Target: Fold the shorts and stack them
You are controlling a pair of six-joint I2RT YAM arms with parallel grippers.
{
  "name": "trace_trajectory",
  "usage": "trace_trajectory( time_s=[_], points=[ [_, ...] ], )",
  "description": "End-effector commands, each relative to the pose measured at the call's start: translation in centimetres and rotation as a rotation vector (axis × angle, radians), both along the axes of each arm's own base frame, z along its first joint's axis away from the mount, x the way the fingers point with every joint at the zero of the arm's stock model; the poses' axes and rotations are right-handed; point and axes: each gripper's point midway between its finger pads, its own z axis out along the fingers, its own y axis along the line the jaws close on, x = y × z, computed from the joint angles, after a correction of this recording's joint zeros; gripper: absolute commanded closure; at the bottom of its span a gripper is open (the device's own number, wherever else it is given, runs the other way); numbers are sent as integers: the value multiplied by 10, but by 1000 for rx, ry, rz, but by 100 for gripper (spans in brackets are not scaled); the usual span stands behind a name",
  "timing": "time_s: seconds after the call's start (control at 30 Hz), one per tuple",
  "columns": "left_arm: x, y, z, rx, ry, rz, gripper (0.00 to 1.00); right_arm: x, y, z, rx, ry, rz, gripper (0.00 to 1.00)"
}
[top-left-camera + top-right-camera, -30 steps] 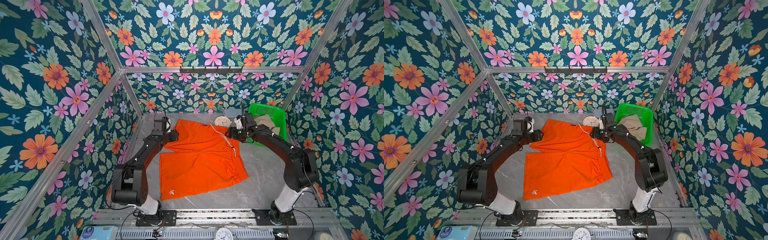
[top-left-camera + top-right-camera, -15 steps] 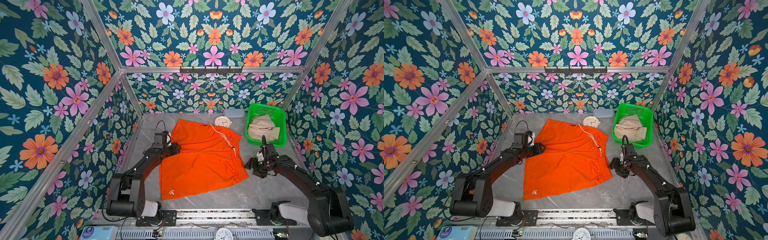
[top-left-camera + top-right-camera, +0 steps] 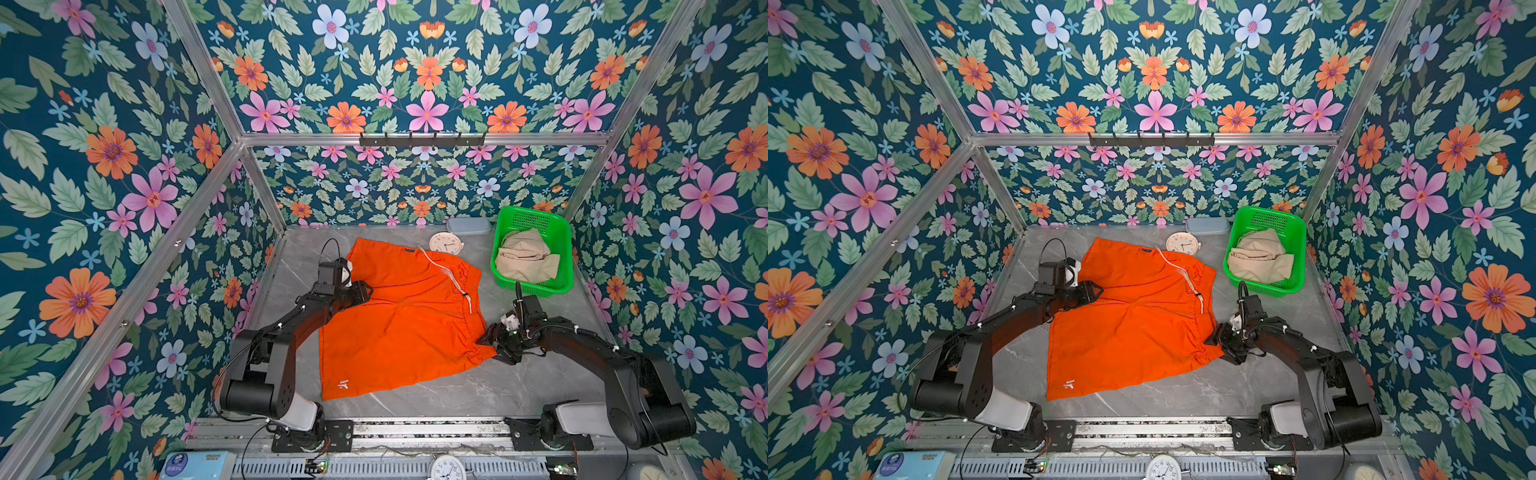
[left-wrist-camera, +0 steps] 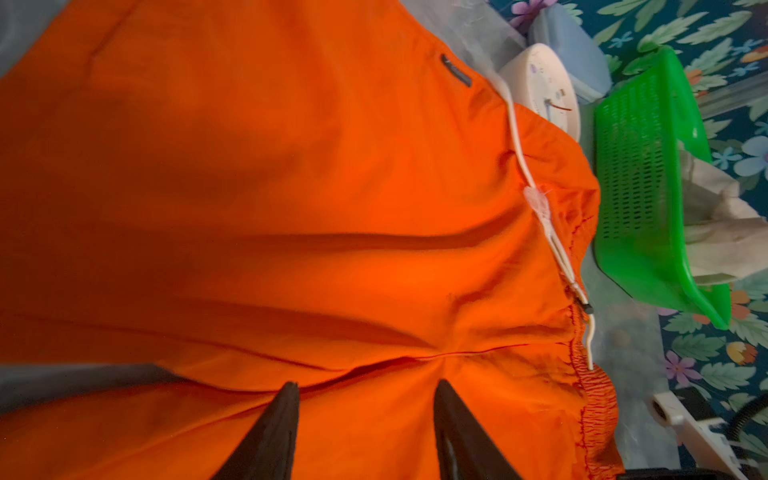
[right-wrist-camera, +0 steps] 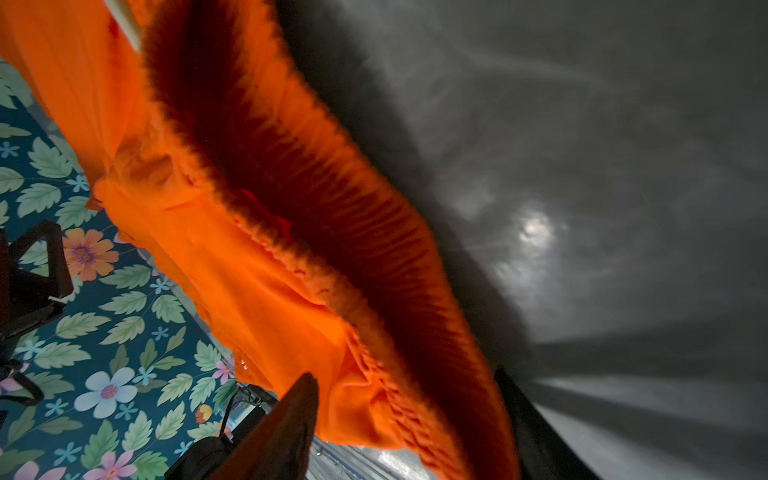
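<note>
Orange shorts [image 3: 399, 320] spread on grey table [image 3: 457, 395]

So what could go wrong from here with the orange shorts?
The right gripper straddles the waistband of the orange shorts with jaws apart; it might pinch only one layer. The loose white drawstring could snag or trail from a fold. The clock sits beside the far edge, so dragged fabric may nudge it.

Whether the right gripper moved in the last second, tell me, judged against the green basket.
Yes. The right gripper was beside the green basket; now it is nearer the robot's base, at the near waistband corner of the orange shorts.
</note>
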Motion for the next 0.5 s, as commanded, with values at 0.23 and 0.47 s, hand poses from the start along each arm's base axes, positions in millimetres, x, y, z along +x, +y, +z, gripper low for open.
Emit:
trace_trajectory(
  time_s=[0.23,0.47],
  points=[
    [27,-82,20,-37,-97,-192,46,4,1,-12,-22,-27,-31,70],
    [52,-167,20,-64,-136,-328,46,-5,6,-13,-48,-42,-55,85]
  ],
)
